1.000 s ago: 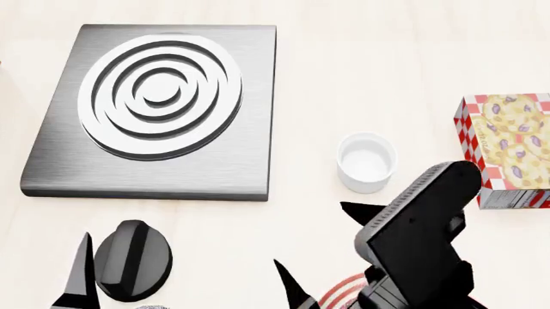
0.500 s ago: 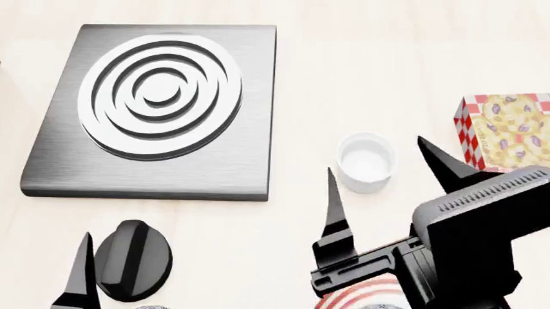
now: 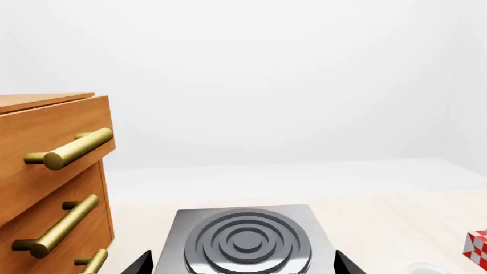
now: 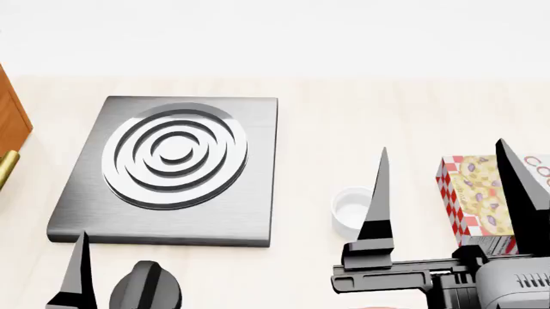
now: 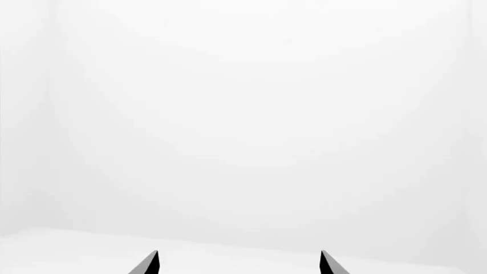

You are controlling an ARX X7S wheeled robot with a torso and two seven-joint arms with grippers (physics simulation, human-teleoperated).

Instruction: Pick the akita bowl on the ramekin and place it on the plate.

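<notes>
The ramekin (image 4: 351,210) stands on the light counter right of the stove plate, empty, partly behind one finger of my right gripper (image 4: 442,147). Its rim also shows in the left wrist view as the ramekin (image 3: 426,269). My right gripper is open and raised, its fingers (image 4: 379,199) pointing away with nothing between them. The right wrist view shows the gripper (image 5: 239,261) against a blank white wall. My left gripper (image 3: 242,264) is open and empty, facing the stove plate; one finger (image 4: 79,273) shows low in the head view. The akita bowl is out of view and the plate nearly so, a sliver of its red rim showing at the head view's bottom edge.
A grey stove plate (image 4: 249,212) with ringed burner lies left of centre. A black knob (image 4: 146,288) sits near its front. A red-checked cookie box (image 4: 473,205) stands right of the ramekin. A wooden drawer cabinet (image 3: 45,188) with brass handles is at the far left.
The head view has tilted up, bringing the counter's back edge and the cabinet into view. My right gripper has risen, still open. The red-ringed plate has nearly dropped out at the bottom.
</notes>
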